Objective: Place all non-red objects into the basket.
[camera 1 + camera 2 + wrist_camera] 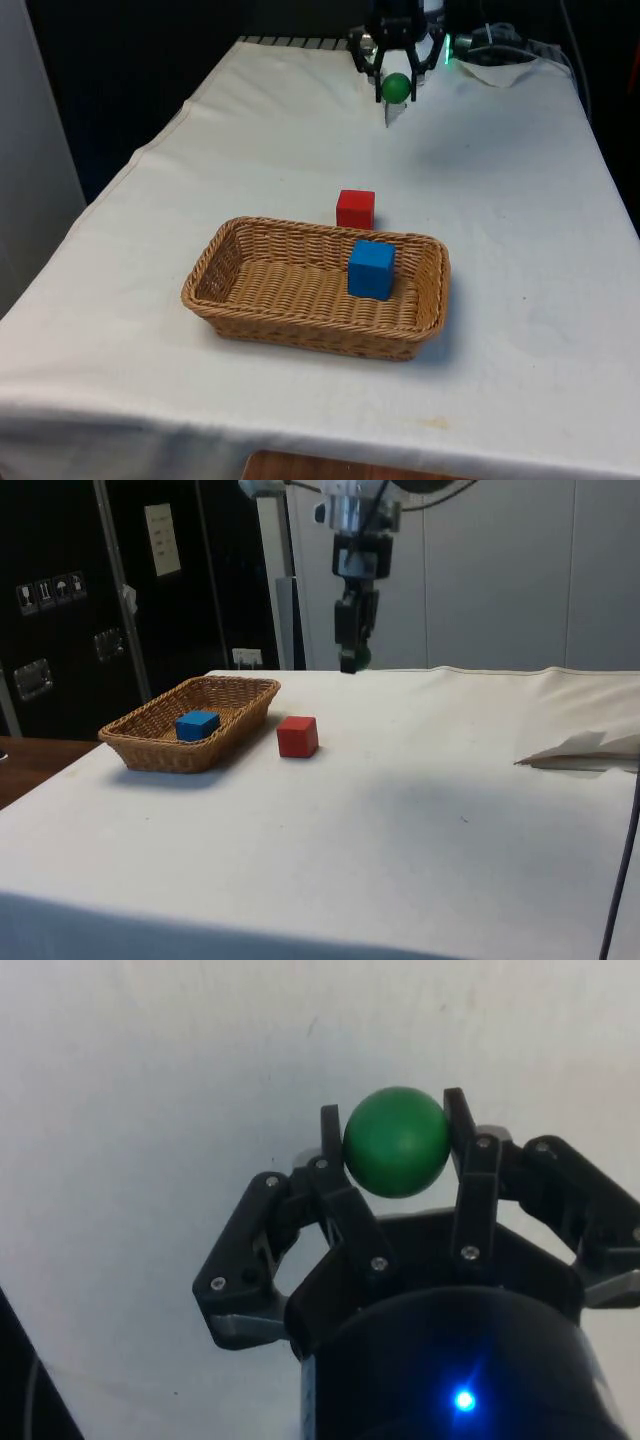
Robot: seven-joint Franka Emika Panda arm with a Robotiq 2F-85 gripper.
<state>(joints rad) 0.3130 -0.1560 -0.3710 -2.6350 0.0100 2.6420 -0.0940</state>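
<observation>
One blue wooden cube (371, 269) inside woven wicker basket (240, 309), nearest. Just behind basket, small red cube (355, 209) on white cloth (520, 240). Farthest back, black gripper (396, 80) raised above cloth, fingers (330, 1145) clamped on round green ball (396, 1141).

Front cam faces down table, side cam crosswise; both share basket (300, 262).

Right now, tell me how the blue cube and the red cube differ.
The blue cube lies inside the wicker basket; the red cube stands on the white cloth outside it, just beyond the far rim. One is blue, the other red. Both are plain cubes of similar size, resting flat, with neither in the gripper.
</observation>
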